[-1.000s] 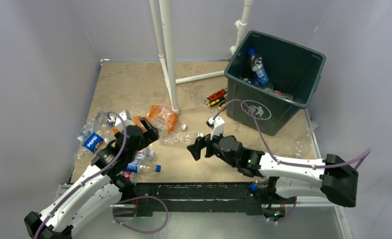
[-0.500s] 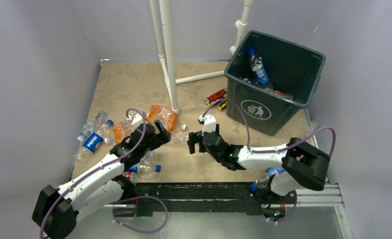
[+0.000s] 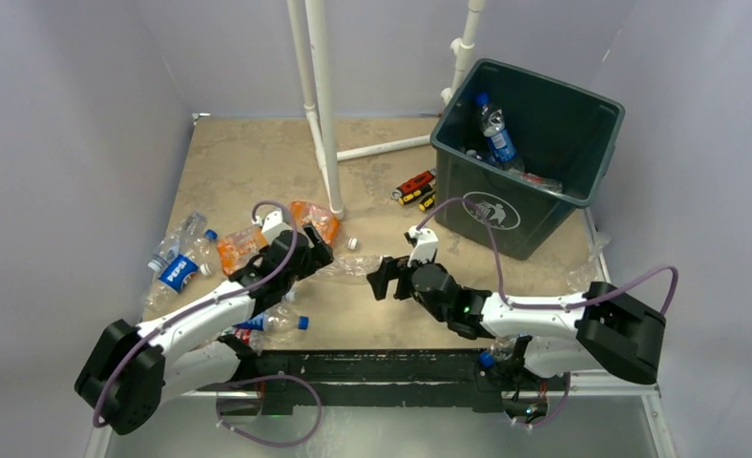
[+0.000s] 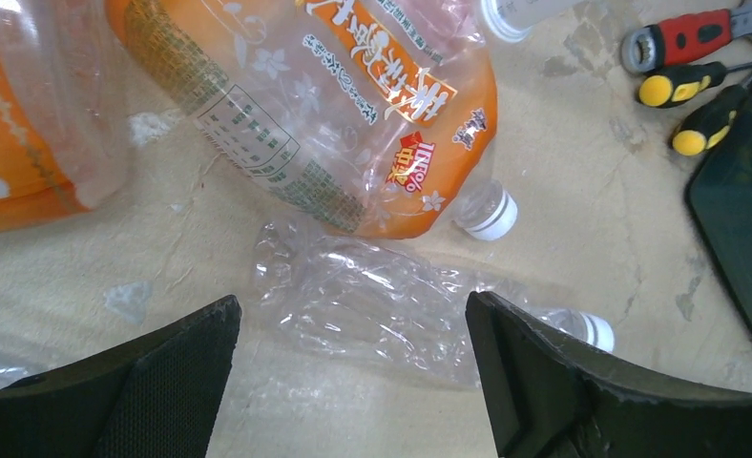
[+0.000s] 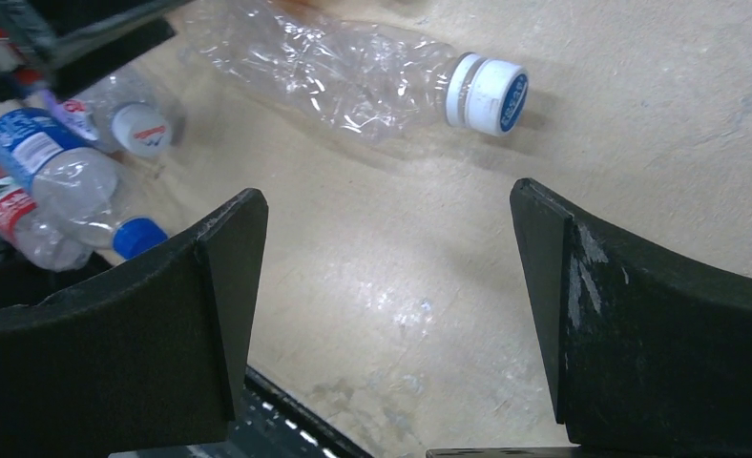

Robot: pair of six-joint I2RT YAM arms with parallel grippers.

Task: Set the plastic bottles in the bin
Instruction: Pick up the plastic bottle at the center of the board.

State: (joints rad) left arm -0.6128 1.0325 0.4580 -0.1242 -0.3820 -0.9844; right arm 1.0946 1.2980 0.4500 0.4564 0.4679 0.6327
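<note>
left gripper (image 4: 351, 315) spread, crumpled clear bottle (image 4: 401, 320)

bin (image 3: 544, 227): dark green-grey, white trash symbol
crushed bottle (image 4: 372, 305): clear, white cap
big bottle (image 4: 353, 105): orange label, white flowers
Pepsi bottle (image 3: 177, 272), far left of bin: blue label, white letters
tools (image 3: 415, 183) beside bin: red, yellow, black
table (image 3: 248, 162): beige, mottled
</note>
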